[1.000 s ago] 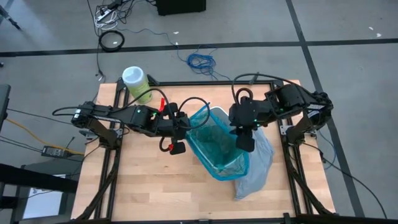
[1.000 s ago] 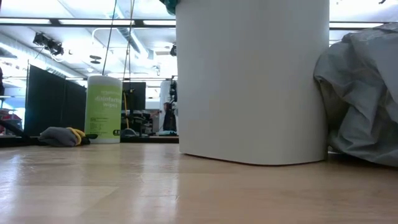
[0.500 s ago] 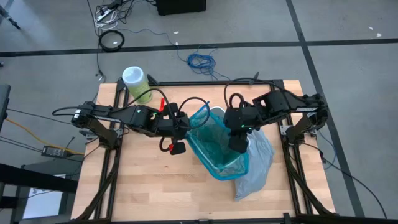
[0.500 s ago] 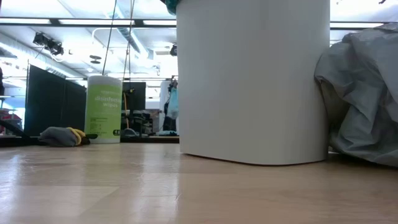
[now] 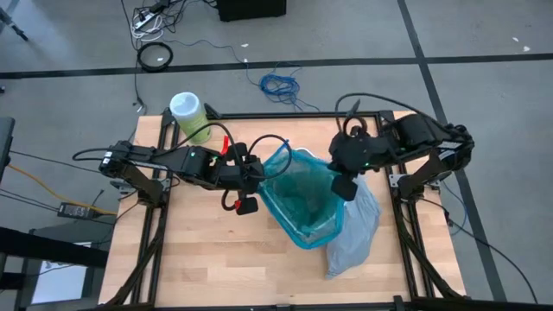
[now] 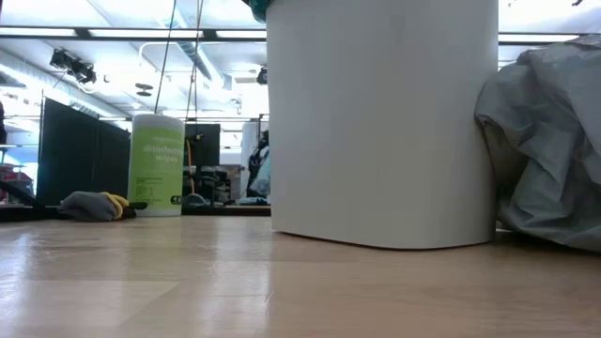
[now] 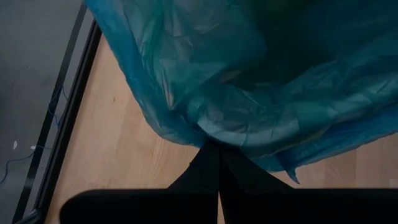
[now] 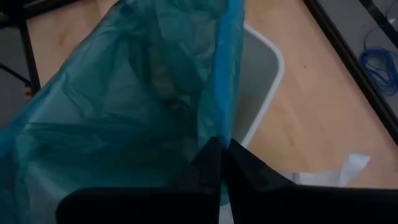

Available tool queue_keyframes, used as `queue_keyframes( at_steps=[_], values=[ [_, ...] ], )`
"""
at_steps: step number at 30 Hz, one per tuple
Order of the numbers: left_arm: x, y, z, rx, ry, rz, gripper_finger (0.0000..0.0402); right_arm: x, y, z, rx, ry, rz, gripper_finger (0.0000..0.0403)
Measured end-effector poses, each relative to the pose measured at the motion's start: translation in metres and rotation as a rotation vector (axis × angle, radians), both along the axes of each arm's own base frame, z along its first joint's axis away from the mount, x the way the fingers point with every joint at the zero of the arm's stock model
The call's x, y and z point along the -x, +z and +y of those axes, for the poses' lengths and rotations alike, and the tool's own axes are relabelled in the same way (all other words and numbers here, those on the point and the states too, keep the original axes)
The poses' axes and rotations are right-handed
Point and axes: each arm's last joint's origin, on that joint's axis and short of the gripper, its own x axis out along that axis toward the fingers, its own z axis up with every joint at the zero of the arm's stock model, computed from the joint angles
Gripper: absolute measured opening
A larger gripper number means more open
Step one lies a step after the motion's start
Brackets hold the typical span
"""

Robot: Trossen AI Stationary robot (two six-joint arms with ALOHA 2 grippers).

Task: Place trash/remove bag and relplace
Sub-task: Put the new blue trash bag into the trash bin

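A white bin (image 6: 380, 122) stands mid-table with a teal-green translucent plastic bag (image 5: 302, 199) spread open in its mouth. My left gripper (image 5: 259, 175) is at the teal bag's left rim, shut on it. Opposite it, my right gripper (image 5: 343, 186) is shut on the right rim. The bag, a pale grey-white liner (image 5: 354, 233), lies crumpled on the table against the bin's right side (image 6: 549, 141). No trash shows in any view. My left gripper pinches the teal bag's left rim (image 7: 214, 134) between its two shut fingers, coming slanting down from the table's left. The plastic spreads away from the fingertips in folds, held above the table. My right gripper pinches the teal bag's right rim edge (image 8: 222, 127) between its two shut fingers, slanting down from the table's right. The rim runs up from the fingertips as a bunched band, just inside the bin's white rim (image 8: 270, 68).
A green wipes canister (image 5: 190, 117) stands at the table's far left corner, with a grey and yellow cloth (image 6: 94, 205) beside it in the low view. Bare wood lies along the near edge (image 5: 225, 268).
My right gripper went a little toward the table's left over the teal bag's mouth, then back toward the right edge while rolling. The bag's right rim now stands drawn out to the right with it, and the mouth is wider.
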Motion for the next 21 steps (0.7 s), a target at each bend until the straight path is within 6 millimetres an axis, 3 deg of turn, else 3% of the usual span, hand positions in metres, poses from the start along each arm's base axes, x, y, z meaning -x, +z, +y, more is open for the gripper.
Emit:
queue_keyframes(
  at_steps=[3, 12, 21],
  values=[
    [0.000, 0.000, 0.000, 0.000, 0.000, 0.000, 0.0001, -0.001, -0.004, 0.002, 0.001, 0.001, 0.017, 0.0002],
    [0.000, 0.000, 0.000, 0.000, 0.000, 0.000, 0.0001, -0.011, -0.050, 0.011, 0.037, 0.002, 0.196, 0.0001],
    [0.000, 0.000, 0.000, 0.000, 0.000, 0.003, 0.0001, 0.009, -0.041, 0.005, 0.005, -0.060, 0.147, 0.0000]
  ],
)
